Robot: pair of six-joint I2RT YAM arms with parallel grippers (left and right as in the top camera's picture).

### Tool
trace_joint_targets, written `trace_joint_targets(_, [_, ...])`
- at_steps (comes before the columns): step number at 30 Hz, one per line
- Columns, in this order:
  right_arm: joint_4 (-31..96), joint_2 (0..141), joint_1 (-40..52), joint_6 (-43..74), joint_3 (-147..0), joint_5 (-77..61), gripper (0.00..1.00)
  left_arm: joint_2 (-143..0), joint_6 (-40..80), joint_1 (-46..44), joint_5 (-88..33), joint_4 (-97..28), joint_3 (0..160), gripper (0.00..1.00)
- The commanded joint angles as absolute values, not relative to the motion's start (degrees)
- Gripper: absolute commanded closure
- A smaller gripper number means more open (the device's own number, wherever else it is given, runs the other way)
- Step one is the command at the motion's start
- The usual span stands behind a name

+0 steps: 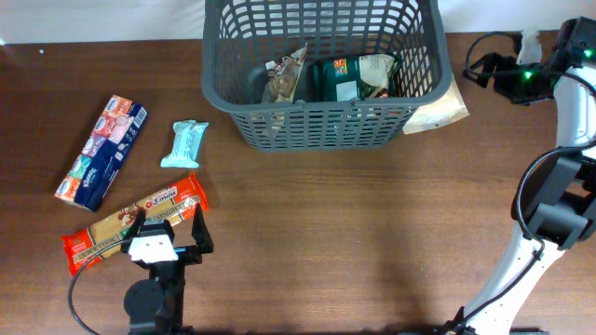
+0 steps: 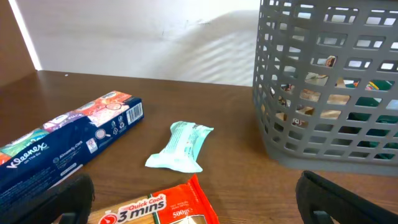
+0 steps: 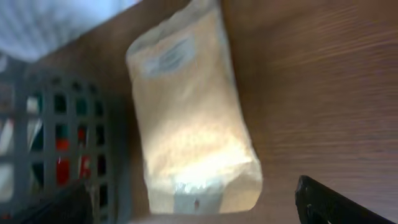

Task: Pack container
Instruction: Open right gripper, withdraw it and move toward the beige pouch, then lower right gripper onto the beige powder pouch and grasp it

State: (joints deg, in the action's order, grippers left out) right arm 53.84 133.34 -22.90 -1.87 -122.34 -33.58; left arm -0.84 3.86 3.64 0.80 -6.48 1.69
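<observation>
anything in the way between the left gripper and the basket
Nothing visible is. The left gripper hangs open over the red noodle pack, and nothing lies on the straight line from there to the basket. The teal bar lies just left of that line, not across it.

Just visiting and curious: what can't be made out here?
Overhead: the beige bag is partly hidden behind the container.
Overhead: the packs inside have labels too small to read.
Left wrist: the red pack is cut off by the bottom edge.
Right wrist: the bag's label is blurred.
</observation>
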Motion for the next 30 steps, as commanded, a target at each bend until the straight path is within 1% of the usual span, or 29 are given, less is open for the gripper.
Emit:
trace_joint_targets(1, [53.08,133.47,-22.83,3.92,-122.21,-27.0,0.01,-0.3,2.94,3.51,0.21,-6.5,1.39,0.01])
trace_joint_targets(6, [54.33,133.47,-20.21,2.02,-122.19,-19.07,0.01,-0.3,2.94,3.51,0.21,-6.5,1.39,0.01])
trace_joint_targets(17, [53.04,135.2,-14.22,0.45,-122.19,-18.65,0.01,-0.3,2.94,3.51,0.21,-6.5,1.39,0.01])
trace_joint_targets(30, [53.63,140.05,-13.82,0.45,-122.13,-18.09,0.0,-0.3,2.94,3.51,0.21,-6.48,1.39,0.01])
